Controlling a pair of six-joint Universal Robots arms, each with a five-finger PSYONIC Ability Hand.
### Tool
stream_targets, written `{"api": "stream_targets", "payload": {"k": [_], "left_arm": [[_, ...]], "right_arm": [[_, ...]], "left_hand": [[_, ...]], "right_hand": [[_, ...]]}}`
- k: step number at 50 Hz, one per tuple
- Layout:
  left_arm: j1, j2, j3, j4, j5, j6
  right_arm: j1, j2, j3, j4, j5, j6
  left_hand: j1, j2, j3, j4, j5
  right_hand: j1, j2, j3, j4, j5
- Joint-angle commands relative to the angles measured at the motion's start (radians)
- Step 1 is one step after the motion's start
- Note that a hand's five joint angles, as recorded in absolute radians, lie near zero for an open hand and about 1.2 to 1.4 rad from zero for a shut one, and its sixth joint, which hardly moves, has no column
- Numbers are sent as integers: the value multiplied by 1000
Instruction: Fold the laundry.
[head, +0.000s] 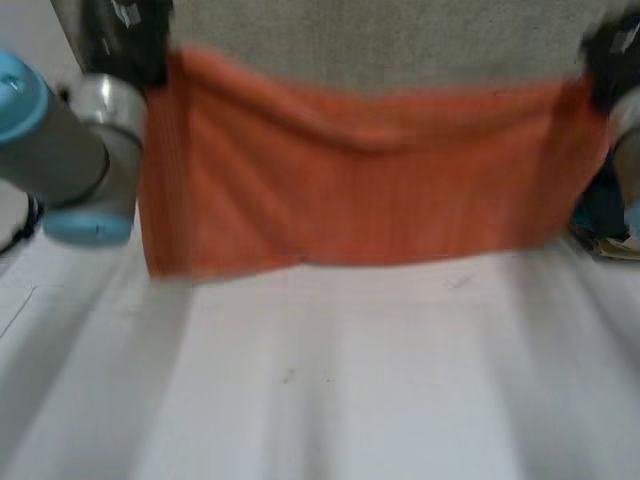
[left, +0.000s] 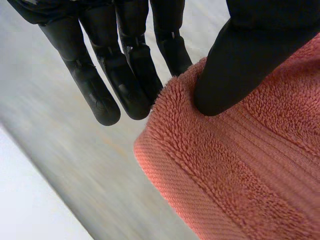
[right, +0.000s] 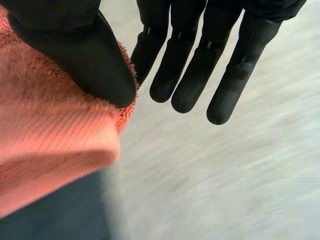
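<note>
**Towel (head: 360, 190) held up by both top corners**

My left hand (left: 127, 70) pinches one top corner, thumb against straight fingers. My right hand (right: 190, 70) does the same on the other. The towel hangs spread between them, its lower edge at the table (head: 320, 400); I can't tell whether it touches.

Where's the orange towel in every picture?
Head view: the orange towel hangs stretched between the left hand and the right hand.
Left wrist view: its corner, pinched under the left hand's thumb.
Right wrist view: its other corner, under the right hand's thumb.
Landmark: black hands at its corners.
</note>
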Motion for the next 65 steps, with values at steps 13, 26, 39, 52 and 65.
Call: {"api": "stream_targets", "payload": {"k": [13, 26, 39, 52, 65], "left_arm": [[72, 147, -407, 176, 19, -184], [64, 107, -642, 170, 22, -184], [15, 62, -632, 169, 16, -189], [23, 53, -616, 170, 13, -190], [23, 55, -628, 169, 13, -192]], "right_arm": [[25, 24, 29, 471, -80, 68], [29, 265, 34, 640, -85, 39], [20, 52, 273, 266, -114, 100], [-128, -238, 670, 277, -414, -111], [-245, -240, 843, 278, -441, -176]], "left_hand": [[240, 194, 198, 192, 254], [240, 194, 198, 192, 254], [240, 194, 198, 192, 254], [240, 194, 198, 192, 254], [240, 194, 198, 192, 254]], "right_hand": [[273, 218, 201, 194, 240], [273, 218, 201, 194, 240], [-736, -791, -808, -815, -769], [-607, -662, -679, -686, -640], [-436, -492, -509, -515, -470]]}}
